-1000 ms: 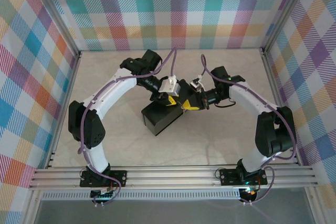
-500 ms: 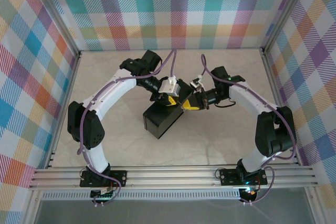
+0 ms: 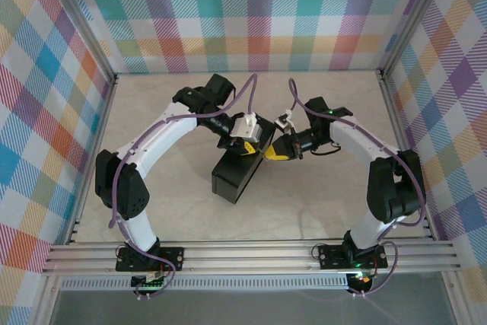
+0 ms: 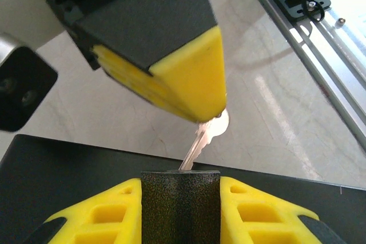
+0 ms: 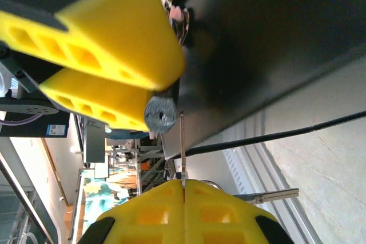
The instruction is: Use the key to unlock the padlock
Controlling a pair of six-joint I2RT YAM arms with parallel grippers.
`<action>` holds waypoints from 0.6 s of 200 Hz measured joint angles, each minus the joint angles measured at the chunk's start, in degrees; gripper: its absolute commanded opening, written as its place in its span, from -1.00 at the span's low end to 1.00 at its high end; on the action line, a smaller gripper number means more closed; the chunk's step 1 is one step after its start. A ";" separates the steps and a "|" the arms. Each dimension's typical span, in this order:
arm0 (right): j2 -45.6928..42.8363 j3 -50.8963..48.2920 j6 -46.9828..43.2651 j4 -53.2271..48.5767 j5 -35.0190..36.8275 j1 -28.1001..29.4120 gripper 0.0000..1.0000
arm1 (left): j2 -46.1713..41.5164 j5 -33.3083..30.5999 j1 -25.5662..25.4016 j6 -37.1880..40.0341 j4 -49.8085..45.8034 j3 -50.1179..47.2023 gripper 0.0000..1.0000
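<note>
Table (image 3: 335, 203) with the black box (image 3: 236, 176) about centre, and both my arms meet over its 1 o'clock corner. Left gripper (image 3: 247, 144) comes in from 10 o'clock, right gripper (image 3: 274, 154) from 3 o'clock, tips nearly touching. Left is closed narrow on the padlock (image 4: 180, 190), its dark grey body clamped between both yellow pads over the box. Right is pinched fully together on the bow of the key (image 4: 207, 132), blade sticking out free. What matters: in my right wrist view the blade is edge-on, running 6 to 12 o'clock straight out of my pads. Its tip ends just beside the padlock's round grey end face, which sits at 9 o'clock of the tip, so it's beside the face, not centred on it. In the left wrist view the blade slants from 1 down to 7 o'clock and meets the top edge of the body; can't tell if it has entered. My read: insertion step, key not seated. Next move wants a small shift toward 9 o'clock with the blade axis kept straight. The right arm is the one to move; the left is just the fixture. Writing: none readable on padlock or key; a small blue label (image 5: 57, 130) in the background is too small to read.
</note>
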 measured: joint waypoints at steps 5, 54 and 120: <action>-0.15 0.00 -0.24 -0.57 0.20 -0.31 -0.93 | 0.00 -0.31 0.00 -0.11 0.04 -0.04 -0.58; -3.37 1.49 -3.98 -6.14 3.58 -2.54 -0.94 | 0.00 -1.42 0.00 -1.01 0.59 -0.42 -0.58; -2.16 5.99 -6.45 -10.05 6.43 0.07 -0.94 | 0.00 -1.42 0.00 -1.16 1.99 -2.56 -0.58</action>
